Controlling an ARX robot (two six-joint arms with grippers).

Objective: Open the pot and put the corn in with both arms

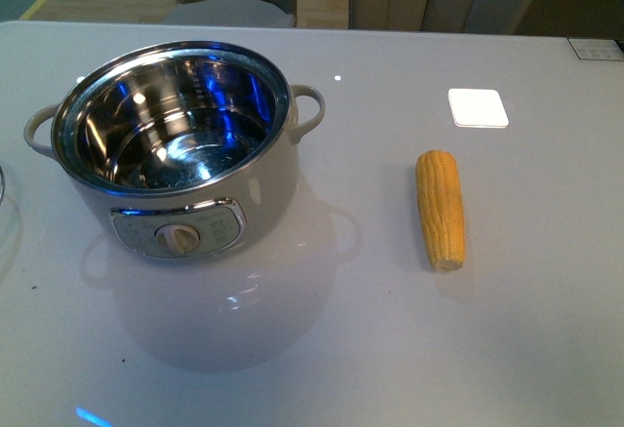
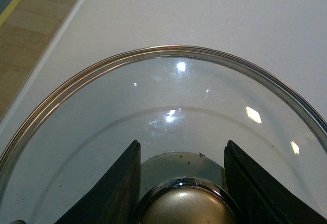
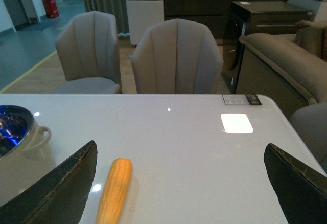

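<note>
Pot: one point(image 1: 278, 183), uncovered, its shiny steel inside bare. It has two loop handles point(image 1: 310, 110) and one round dial point(image 1: 179, 239) on the front panel.
Corn: one cob point(image 1: 440, 209), lying on the table point(image 1: 390, 349) to the right of the pot and well apart from it. Nothing touches it.
Lid: one, clear glass with a metal rim point(image 2: 168, 91) and one knob point(image 2: 186, 208). Its place relative to the pot cannot be told from the wrist view.
Left gripper point(image 2: 181, 143): one finger stands close on each side of the knob. They grip it.
Right gripper point(image 3: 180, 144): spread wide and holding nothing, to the right of the pot, with the corn well away from its fingers.
Chairs: two point(image 3: 176, 55), beyond the table edge behind the pot.
</note>
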